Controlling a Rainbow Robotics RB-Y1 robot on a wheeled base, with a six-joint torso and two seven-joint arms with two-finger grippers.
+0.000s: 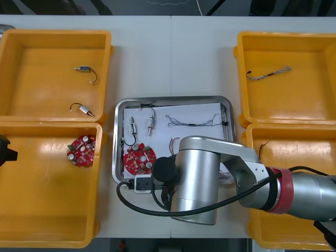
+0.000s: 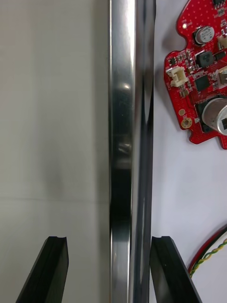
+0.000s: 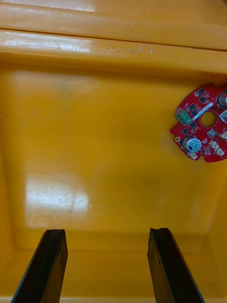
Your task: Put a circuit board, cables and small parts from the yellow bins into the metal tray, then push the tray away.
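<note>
The metal tray (image 1: 173, 99), white inside, lies between the bins. It holds a red circuit board (image 1: 139, 159), two small metal parts (image 1: 132, 126) (image 1: 151, 125), a blue and white cable (image 1: 193, 122) and a red and yellow cable (image 2: 208, 255). My right arm reaches across the tray's near half. In the right wrist view my right gripper (image 2: 109, 270) is open, its fingers straddling the tray's shiny rim (image 2: 127, 142), with the board (image 2: 203, 85) just inside. My left gripper (image 3: 106, 265) hangs open over the near left bin (image 3: 94, 142), apart from the board (image 3: 201, 125) lying there.
The far left bin (image 1: 42, 89) holds two small metal parts (image 1: 84, 69) (image 1: 84, 109). A board (image 1: 82, 150) lies in the near left bin (image 1: 47, 199). A cable (image 1: 269, 73) lies in the far right bin (image 1: 294, 100). Bare table runs beyond the tray.
</note>
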